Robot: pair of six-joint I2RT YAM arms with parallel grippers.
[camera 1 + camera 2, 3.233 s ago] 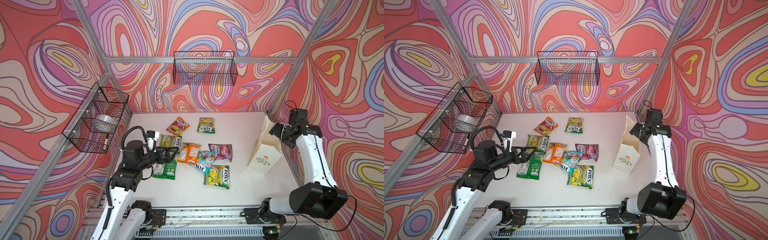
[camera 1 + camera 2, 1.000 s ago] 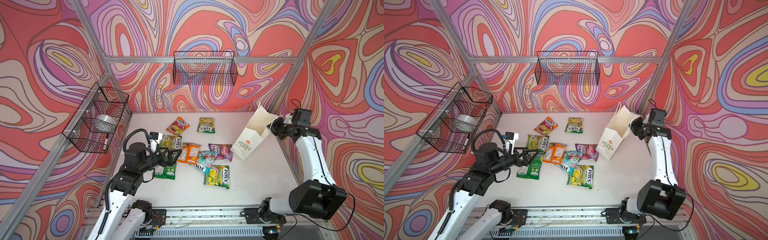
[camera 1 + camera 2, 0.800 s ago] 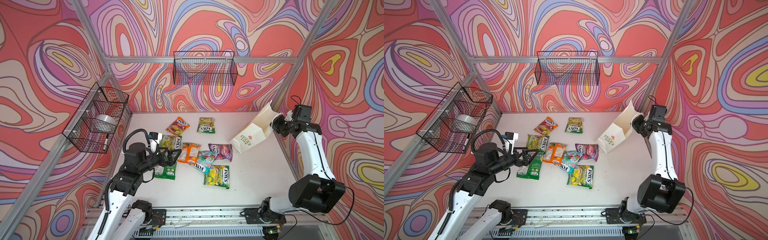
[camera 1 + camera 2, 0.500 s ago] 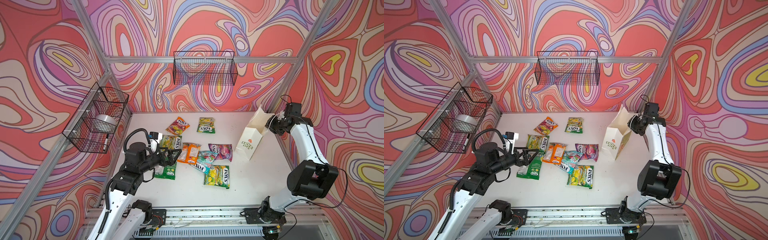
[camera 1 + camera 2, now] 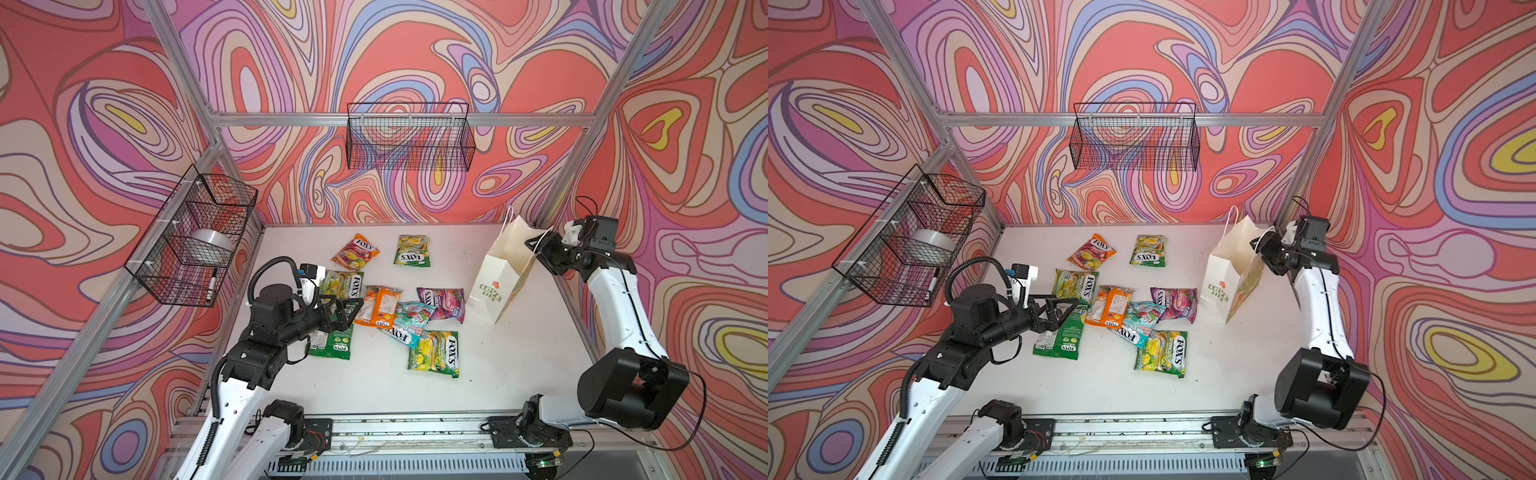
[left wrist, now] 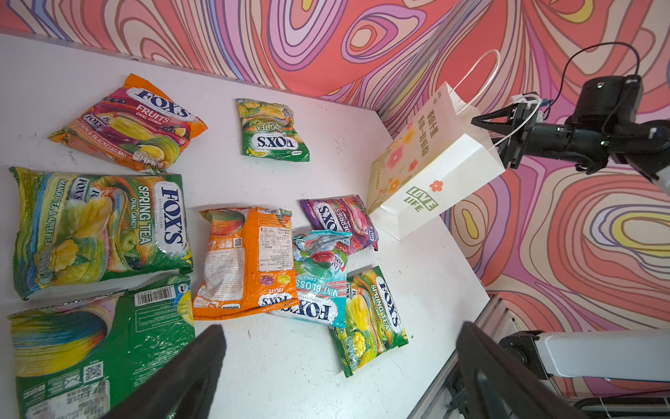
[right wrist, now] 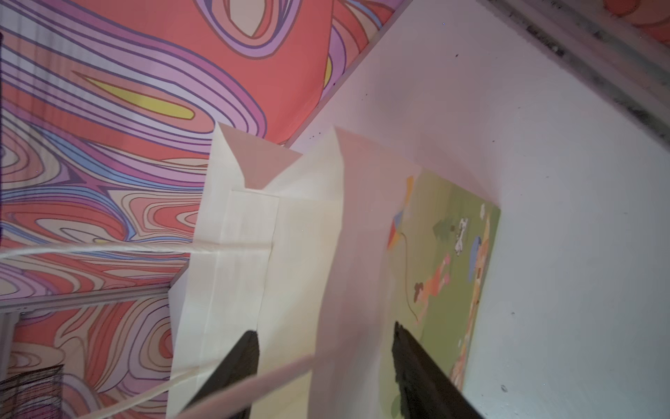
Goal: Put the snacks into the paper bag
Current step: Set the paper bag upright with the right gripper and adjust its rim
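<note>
1. The paper bag (image 5: 498, 282), tipped toward the snacks (image 5: 380, 307) a second ago, now stands on its base at the right of the table (image 5: 519, 357), just beside the purple packet (image 5: 442, 303).
2. The right gripper (image 5: 538, 249), wider open then, has its fingers (image 7: 232, 366) parted around the bag's rim.
3. The left gripper (image 5: 353, 313) stays wide open above a green packet (image 5: 332, 343); the snacks are unmoved.

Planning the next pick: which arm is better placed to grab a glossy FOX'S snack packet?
Left. Its open left gripper hovers over the glossy green packet; the right gripper is far off at the white paper bag.
</note>
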